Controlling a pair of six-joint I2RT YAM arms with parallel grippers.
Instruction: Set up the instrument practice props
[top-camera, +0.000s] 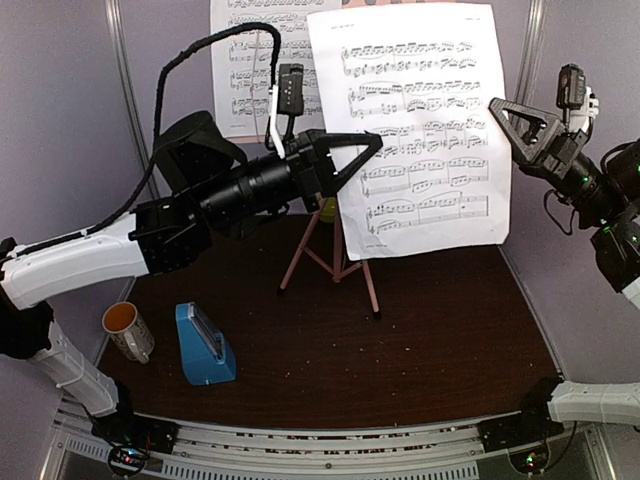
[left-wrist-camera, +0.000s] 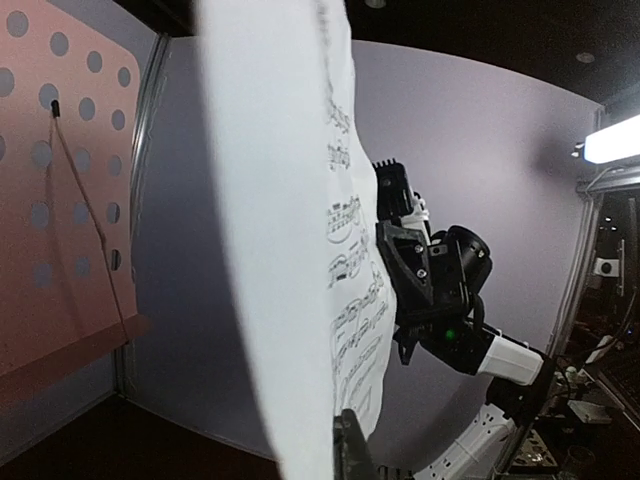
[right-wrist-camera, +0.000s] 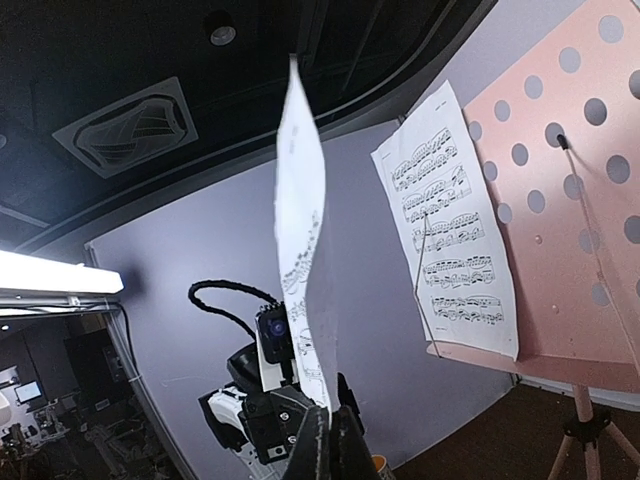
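Setup is proceeding. The first page (top-camera: 240, 100) is resting on the music stand (right-wrist-camera: 570, 290) at upper left. The left gripper (top-camera: 377, 141) and right gripper (top-camera: 494, 103) are both pinching the second page (top-camera: 420, 130) at centre, not yet placed. The metronome (top-camera: 205, 345) is standing at lower left.

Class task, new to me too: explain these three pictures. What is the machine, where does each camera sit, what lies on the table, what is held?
Two robot arms stand at a dark table. One picture looks down from above; the others come from a camera on each wrist. The left arm and right arm each have jaws shut on one sheet-music page, held between them. On the table: a pink music stand carrying a second page, a blue metronome, a mug.
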